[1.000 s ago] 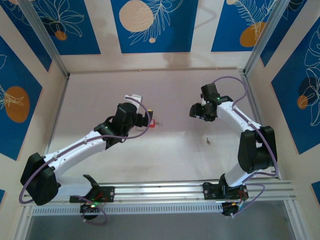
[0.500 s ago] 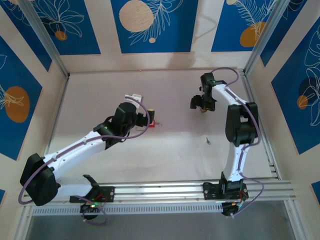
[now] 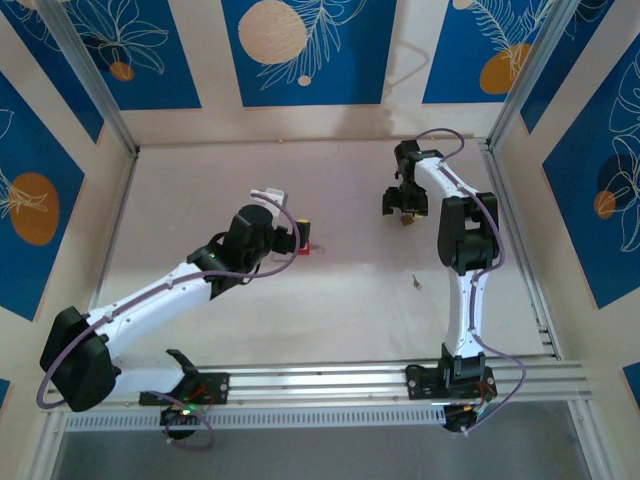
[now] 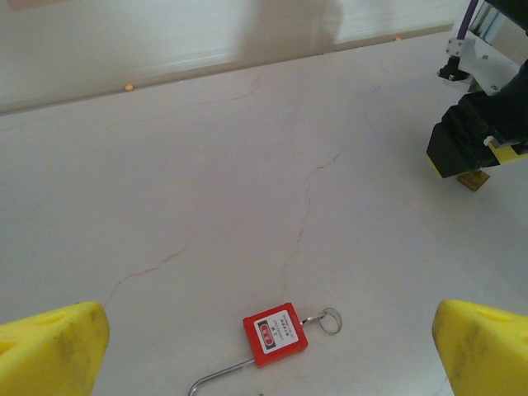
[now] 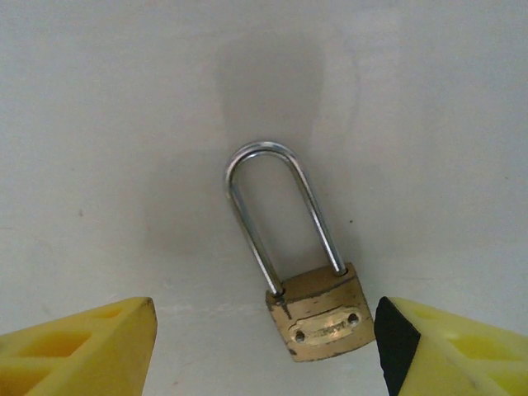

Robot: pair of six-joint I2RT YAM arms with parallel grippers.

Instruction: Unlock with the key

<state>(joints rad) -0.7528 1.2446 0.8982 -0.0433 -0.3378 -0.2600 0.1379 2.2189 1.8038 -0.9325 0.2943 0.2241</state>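
Key [image 3: 413, 282] lies loose on the worktop [image 3: 340, 310], near right, left of the right arm; you have not picked it up. Farther off, the left gripper [image 4: 266, 326] hangs spread wide over the red padlock [image 4: 275, 334]. Farthest, the right gripper [image 5: 264, 309] straddles the brass padlock [image 5: 320, 313], jaws parted, grasping nothing. Pickup, insertion and turning remain.

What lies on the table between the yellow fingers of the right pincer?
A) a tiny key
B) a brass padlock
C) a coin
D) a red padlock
B: the brass padlock, with its silver shackle, lies between the spread fingers of the right pincer.
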